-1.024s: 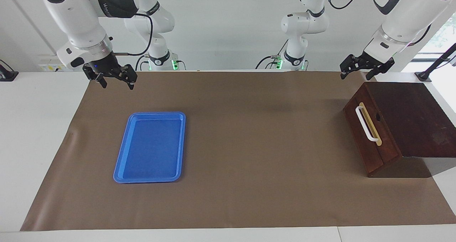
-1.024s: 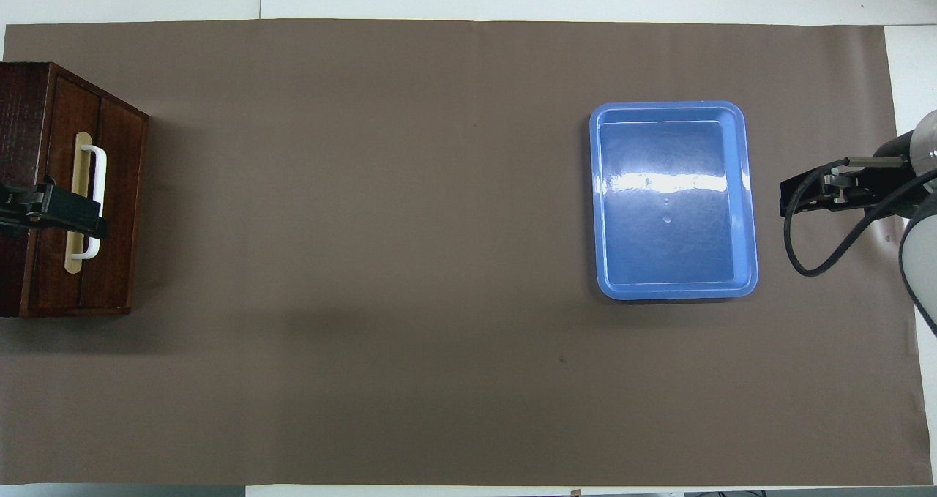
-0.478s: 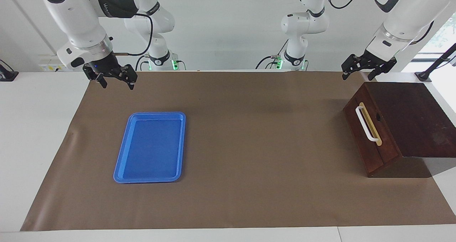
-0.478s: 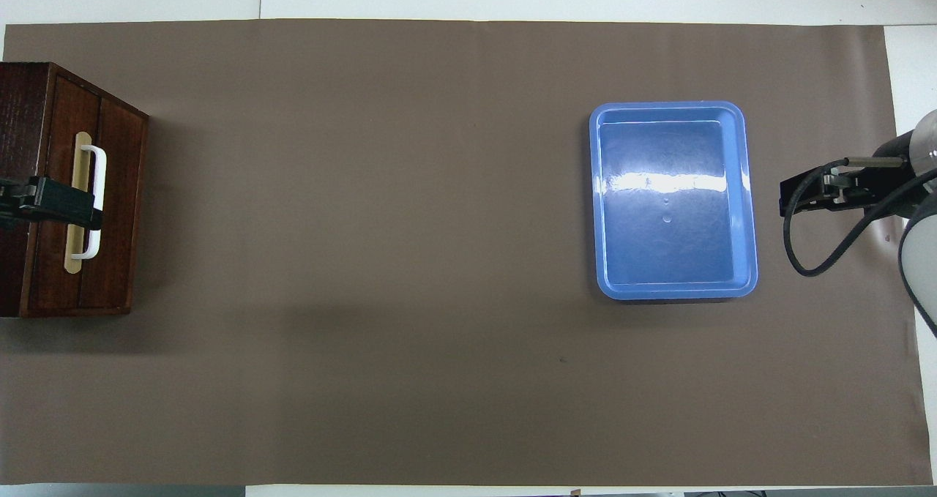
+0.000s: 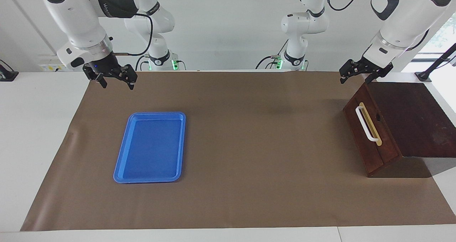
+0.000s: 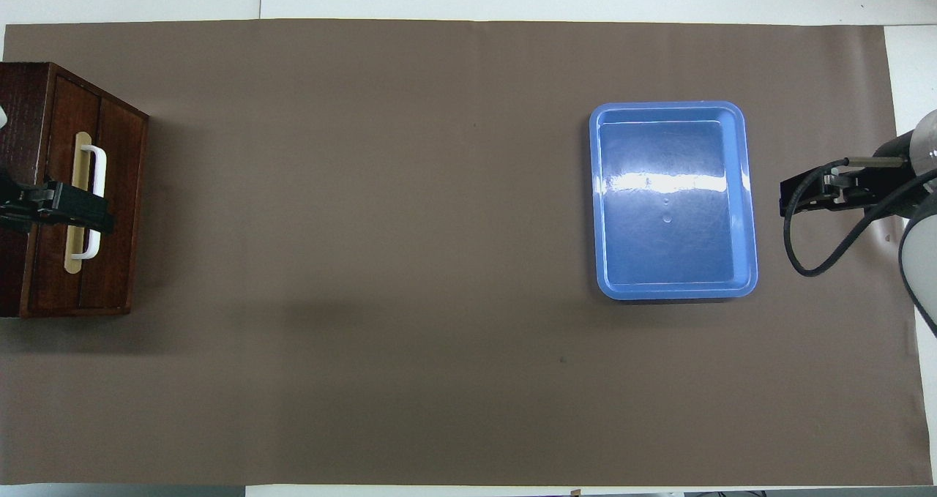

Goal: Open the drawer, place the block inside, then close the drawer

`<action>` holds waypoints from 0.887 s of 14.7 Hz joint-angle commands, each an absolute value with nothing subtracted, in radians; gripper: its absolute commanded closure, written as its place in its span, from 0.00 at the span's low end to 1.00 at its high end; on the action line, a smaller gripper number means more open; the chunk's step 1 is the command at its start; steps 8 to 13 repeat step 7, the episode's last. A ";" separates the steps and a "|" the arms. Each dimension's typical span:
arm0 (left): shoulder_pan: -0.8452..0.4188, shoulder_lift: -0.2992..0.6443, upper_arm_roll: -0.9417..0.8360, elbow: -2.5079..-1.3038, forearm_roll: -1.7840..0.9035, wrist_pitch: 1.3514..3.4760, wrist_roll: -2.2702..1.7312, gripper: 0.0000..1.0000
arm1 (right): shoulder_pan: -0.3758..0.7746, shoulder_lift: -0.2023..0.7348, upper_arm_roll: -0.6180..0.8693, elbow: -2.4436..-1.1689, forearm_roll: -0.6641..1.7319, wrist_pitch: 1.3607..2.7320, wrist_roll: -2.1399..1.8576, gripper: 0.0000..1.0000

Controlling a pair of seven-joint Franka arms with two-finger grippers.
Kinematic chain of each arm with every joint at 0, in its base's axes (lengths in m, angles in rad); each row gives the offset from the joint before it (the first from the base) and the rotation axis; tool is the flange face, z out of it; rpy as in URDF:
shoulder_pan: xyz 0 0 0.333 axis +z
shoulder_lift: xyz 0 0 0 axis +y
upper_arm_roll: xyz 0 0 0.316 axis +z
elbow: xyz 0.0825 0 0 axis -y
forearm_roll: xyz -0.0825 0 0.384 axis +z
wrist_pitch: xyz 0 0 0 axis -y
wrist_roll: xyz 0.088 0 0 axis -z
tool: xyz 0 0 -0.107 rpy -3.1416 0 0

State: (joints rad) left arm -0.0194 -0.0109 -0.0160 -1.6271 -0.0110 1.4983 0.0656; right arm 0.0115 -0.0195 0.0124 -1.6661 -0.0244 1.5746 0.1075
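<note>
The drawer (image 5: 371, 138) is shut in the dark reddish-brown wooden box (image 5: 413, 117) at the left arm's end of the table. Its white bar handle (image 5: 366, 124) sits on a tan strip. The drawer (image 6: 117, 263) and handle (image 6: 99, 167) also show in the overhead view. My left gripper (image 5: 354, 79) is open and empty, raised over the box's front top edge; from overhead it (image 6: 80, 211) covers part of the handle. My right gripper (image 5: 117, 85) is open and empty, raised near the blue tray. The yellow block is not in view.
A flat blue plastic tray (image 5: 121, 174) lies empty on the brown mat (image 5: 249, 145) toward the right arm's end; it also shows from overhead (image 6: 747, 189). A black cable (image 6: 812, 263) loops from the right wrist.
My left gripper has shifted a little over the drawer's front and dipped slightly. The right arm, the tray and the drawer have not moved.
</note>
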 commanded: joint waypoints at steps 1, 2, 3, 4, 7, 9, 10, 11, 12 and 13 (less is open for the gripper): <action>-0.031 -0.020 -0.006 -1.643 -0.002 1.520 0.055 0.00 | 0.000 -0.041 0.018 -1.689 -0.012 1.582 0.123 0.00; -0.029 -0.018 -0.006 -1.641 -0.003 1.525 0.054 0.00 | 0.000 -0.041 0.018 -1.687 -0.012 1.580 0.123 0.00; -0.029 -0.017 -0.006 -1.640 -0.005 1.525 0.054 0.00 | 0.000 -0.041 0.018 -1.687 -0.012 1.578 0.123 0.00; -0.029 -0.015 -0.006 -1.635 -0.008 1.525 0.054 0.00 | 0.000 -0.041 0.018 -1.689 -0.012 1.578 0.123 0.00; -0.029 -0.018 -0.006 -1.640 -0.006 1.528 0.052 0.00 | 0.000 -0.041 0.018 -1.689 -0.012 1.580 0.123 0.00; -0.029 -0.018 -0.006 -1.640 -0.006 1.528 0.052 0.00 | 0.000 -0.041 0.018 -1.689 -0.012 1.580 0.123 0.00; -0.029 -0.018 -0.006 -1.640 -0.006 1.528 0.052 0.00 | 0.000 -0.041 0.018 -1.689 -0.012 1.580 0.123 0.00; -0.029 -0.018 -0.006 -1.640 -0.006 1.528 0.052 0.00 | 0.000 -0.041 0.018 -1.689 -0.012 1.580 0.123 0.00; -0.029 -0.018 -0.006 -1.640 -0.006 1.528 0.052 0.00 | 0.000 -0.041 0.018 -1.689 -0.012 1.580 0.123 0.00; -0.029 -0.018 -0.006 -1.640 -0.006 1.528 0.052 0.00 | 0.000 -0.041 0.018 -1.689 -0.012 1.580 0.123 0.00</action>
